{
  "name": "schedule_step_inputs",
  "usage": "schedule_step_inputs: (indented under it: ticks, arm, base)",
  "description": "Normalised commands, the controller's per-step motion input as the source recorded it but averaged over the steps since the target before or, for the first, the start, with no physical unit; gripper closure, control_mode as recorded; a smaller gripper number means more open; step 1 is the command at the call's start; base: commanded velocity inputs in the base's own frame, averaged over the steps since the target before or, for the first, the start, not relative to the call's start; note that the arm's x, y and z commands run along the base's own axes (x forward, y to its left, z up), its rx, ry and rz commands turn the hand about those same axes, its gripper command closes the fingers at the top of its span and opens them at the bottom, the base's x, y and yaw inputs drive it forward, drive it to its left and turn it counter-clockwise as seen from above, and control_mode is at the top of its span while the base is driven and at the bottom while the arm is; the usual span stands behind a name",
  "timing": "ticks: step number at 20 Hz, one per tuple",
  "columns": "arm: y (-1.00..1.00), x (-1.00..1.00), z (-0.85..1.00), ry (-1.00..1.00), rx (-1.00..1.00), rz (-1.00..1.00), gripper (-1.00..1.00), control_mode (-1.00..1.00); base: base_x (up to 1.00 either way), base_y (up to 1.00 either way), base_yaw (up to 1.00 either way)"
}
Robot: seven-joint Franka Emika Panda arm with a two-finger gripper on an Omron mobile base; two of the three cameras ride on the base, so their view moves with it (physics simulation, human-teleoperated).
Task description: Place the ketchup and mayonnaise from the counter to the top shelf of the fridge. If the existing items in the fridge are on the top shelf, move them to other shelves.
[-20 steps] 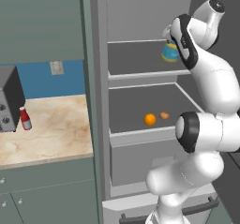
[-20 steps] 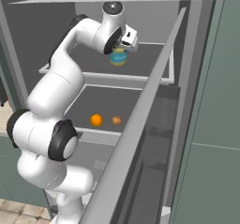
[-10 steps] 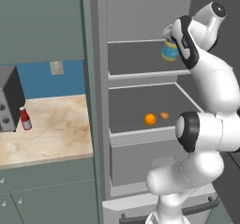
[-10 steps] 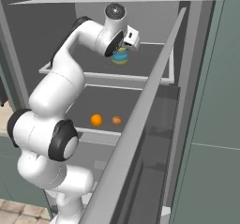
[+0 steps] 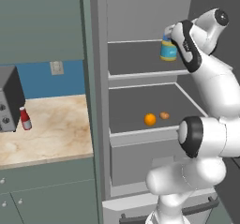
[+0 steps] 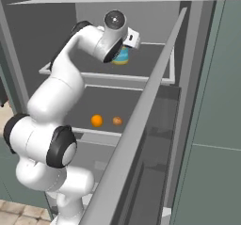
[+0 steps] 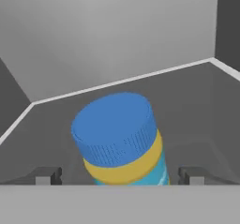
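Observation:
The mayonnaise (image 7: 119,134), a blue-lidded jar with a teal-blue and yellow body, stands upright on the top shelf (image 5: 136,61) of the fridge (image 5: 98,101). My gripper (image 7: 119,176) hangs open just above it, one fingertip on each side with a gap to the jar. The same mayonnaise (image 5: 168,49) (image 6: 121,55) shows partly behind my hand in both base views. On the counter (image 5: 56,134) at the far left stands the ketchup (image 5: 25,118). An orange fruit (image 5: 150,119) and a brownish lump (image 5: 164,115) lie on the shelf below.
A dark appliance (image 5: 9,103) stands on the counter beside the ketchup. The open fridge door (image 6: 141,125) runs along the right of my arm. A grey drawer (image 5: 140,162) sits under the lower shelf. The fridge's right wall is close to my hand.
My jaws have spread a little wider and the wrist has come down a little near the mayonnaise. The jar stays where it stood on the top shelf.

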Motion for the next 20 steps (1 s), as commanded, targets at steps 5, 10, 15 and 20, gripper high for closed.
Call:
schedule_step_inputs:
  ticks: [5, 10, 15, 20]
  arm:
    - [0.0, -0.81, 0.13, -0.27, 0.0, 0.0, -1.0, -1.0]
    - [0.0, -1.0, 0.14, -0.23, 0.0, 0.0, -1.0, -1.0]
    - [0.0, -1.0, 0.15, -0.16, 0.0, 0.0, -1.0, -1.0]
    - [0.17, -1.0, 0.09, -0.03, -0.05, 0.0, -1.0, -1.0]
  base:
    - [0.0, 0.0, 0.0]
    - [0.0, 0.0, 0.0]
    - [0.0, 0.0, 0.0]
    - [0.0, 0.0, 0.0]
